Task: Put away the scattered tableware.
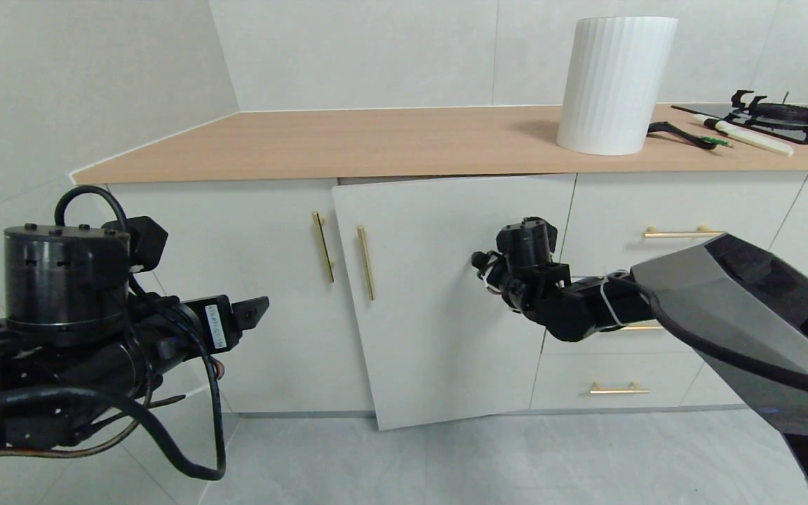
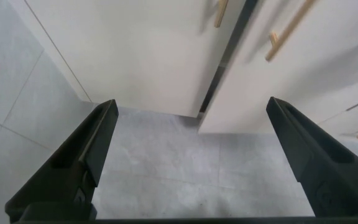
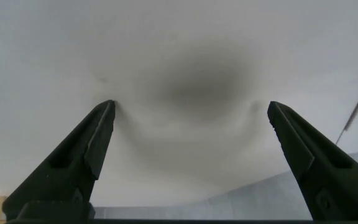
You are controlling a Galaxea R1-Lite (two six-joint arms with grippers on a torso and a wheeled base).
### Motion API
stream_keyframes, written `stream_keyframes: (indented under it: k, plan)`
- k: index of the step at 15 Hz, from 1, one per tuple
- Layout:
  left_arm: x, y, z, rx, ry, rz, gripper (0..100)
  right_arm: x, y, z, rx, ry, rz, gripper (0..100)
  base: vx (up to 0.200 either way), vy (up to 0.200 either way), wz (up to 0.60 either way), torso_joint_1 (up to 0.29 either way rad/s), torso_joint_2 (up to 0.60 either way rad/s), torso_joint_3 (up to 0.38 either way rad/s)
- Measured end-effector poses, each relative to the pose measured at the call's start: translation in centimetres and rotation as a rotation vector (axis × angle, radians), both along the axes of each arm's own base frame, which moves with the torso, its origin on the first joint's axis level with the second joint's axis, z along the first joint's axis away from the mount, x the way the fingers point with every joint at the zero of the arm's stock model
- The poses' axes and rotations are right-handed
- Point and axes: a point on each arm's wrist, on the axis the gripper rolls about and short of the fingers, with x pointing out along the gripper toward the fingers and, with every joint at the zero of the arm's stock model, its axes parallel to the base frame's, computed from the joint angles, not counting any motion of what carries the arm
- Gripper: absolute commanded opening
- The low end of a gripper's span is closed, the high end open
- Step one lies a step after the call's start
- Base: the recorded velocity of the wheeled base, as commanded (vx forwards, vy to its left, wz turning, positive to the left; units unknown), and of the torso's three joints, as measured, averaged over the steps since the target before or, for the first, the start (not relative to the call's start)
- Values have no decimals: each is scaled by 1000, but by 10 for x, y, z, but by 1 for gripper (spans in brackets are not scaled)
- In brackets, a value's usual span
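My left claw (image 2: 191, 109) is released, low over the floor. My right claw (image 3: 191, 106) is released too, close against the half-open cabinet door (image 1: 446, 301). Farther, on the countertop (image 1: 341, 144), a black-handled utensil (image 1: 681, 133) and a white utensil (image 1: 748, 135) lie beside the white ribbed jar (image 1: 614, 84).

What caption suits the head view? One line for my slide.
Open right gripper at the ajar cabinet door; left gripper low to its left; white ribbed container on the countertop.
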Motion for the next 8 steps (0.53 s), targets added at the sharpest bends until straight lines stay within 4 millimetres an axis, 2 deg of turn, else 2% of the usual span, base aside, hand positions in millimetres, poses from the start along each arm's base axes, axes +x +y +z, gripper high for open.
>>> stream_keyframes:
  k: [8]
  plan:
    - [0, 0, 0, -1, 0, -1, 100, 15, -9, 2, 2, -36, -74, 100, 0, 0, 0, 0, 0, 0]
